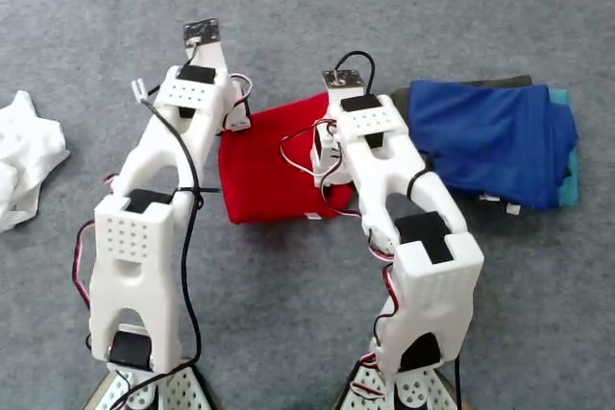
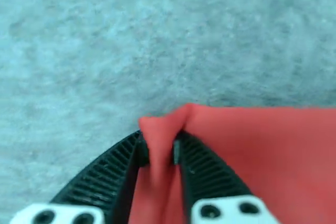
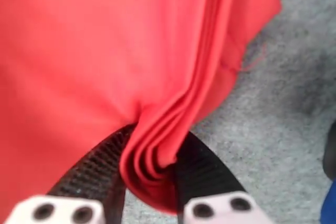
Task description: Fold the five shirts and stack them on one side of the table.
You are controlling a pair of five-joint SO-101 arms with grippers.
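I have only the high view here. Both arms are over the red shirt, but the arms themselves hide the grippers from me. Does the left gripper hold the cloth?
Observer: Yes. In the left wrist view the left gripper is shut on a pinched corner of the red shirt, with the bare grey table cover just beyond it.
Operator: And the right one, is it gripping or only touching?
Observer: It is gripping. The right gripper is shut on an edge of the same shirt, and several folded layers are bunched between its fingers.
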